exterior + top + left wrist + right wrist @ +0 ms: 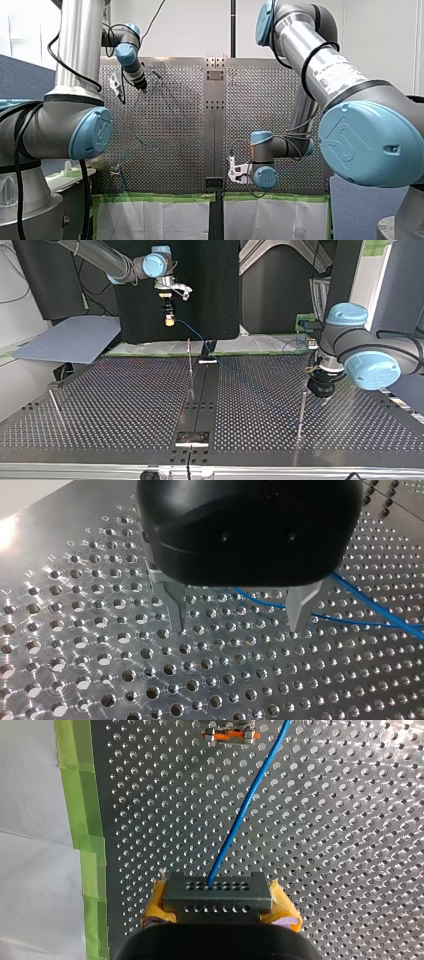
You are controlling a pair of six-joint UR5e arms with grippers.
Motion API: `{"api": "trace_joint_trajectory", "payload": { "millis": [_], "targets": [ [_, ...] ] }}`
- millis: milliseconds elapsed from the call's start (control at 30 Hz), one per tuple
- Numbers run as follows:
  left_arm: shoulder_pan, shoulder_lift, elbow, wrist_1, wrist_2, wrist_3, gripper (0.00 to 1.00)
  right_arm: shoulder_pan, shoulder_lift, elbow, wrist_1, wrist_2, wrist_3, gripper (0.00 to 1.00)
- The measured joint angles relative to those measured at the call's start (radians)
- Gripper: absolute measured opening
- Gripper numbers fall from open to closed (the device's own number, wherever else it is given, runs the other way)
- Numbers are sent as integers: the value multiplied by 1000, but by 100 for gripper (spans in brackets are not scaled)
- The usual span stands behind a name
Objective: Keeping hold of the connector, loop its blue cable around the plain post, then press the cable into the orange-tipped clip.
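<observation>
Right gripper: your right arm's yellow pads are clamped on both ends of the grey connector. In the top view it hangs well above the perforated table, over the far edge.
Blue cable: it leaves the connector's face and runs straight ahead, passing just beside the orange-tipped clip — not pressed into it.
Cable on the table: in the left wrist view two blue strands lie on the plate behind the fingers.
Left gripper: your left arm's metal fingers are spread apart with nothing between them, tips close over the holes.
Metal post: it stands upright just beside your left gripper in the top view.
Table edge: green tape runs along it, beside the right gripper.
</observation>
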Motion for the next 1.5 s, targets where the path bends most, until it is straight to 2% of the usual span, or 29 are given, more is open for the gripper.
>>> {"api": "trace_joint_trajectory", "payload": {
  "millis": [200, 533, 867, 1200, 1500],
  "targets": [
    [4, 7, 0, 2, 20, -19, 98, 0, 1, 0, 0, 0, 1, 0],
    [16, 56, 0, 37, 46, -76, 98, 0, 3, 0, -1, 0, 1, 0],
    [0, 96, -32, 36, 49, -74, 98, 0, 3, 0, -3, 0, 1, 0],
    [-19, 186, -70, 26, 51, -71, 98, 0, 4, 0, -6, 0, 1, 0],
    [-58, 244, -94, -28, 38, -25, 98, 0, 4, 0, -6, -1, 1, 0]
  ]
}}
